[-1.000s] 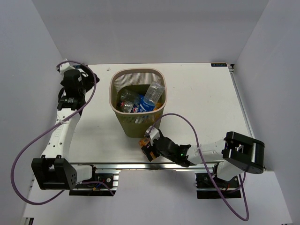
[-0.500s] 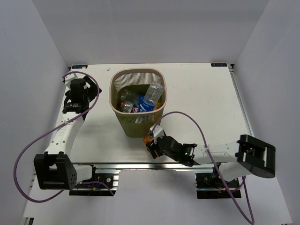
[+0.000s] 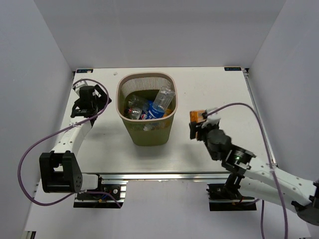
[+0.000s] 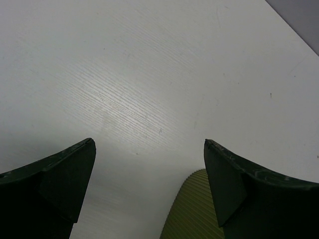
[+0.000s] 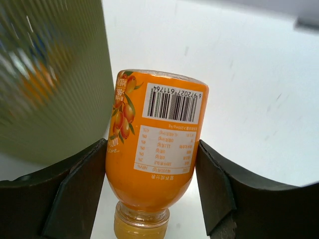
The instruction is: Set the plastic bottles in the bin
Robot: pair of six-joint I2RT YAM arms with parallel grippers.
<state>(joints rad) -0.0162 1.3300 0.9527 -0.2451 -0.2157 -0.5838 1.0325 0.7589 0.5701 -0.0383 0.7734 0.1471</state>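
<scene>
Orange bottle point(image 5: 152, 144) gripped beside tan mesh bin point(image 3: 148, 133), several bottles point(image 3: 162, 99) inside

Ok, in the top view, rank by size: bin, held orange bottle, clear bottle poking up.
The bin
The clear bottle
The orange bottle, partly hidden by the right end effector, so those two are unsure.

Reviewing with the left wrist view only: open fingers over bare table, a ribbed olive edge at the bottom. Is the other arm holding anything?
Observer: Yes, the right gripper is closed on an orange bottle, cap toward the wrist camera.
Operator: Is it over the bin?
Observer: No, the top view shows it beside the bin, on the right arm's side, outside the rim.
Operator: Anything inside?
Observer: Several bottles, among them a clear bottle with a blue label.
</scene>
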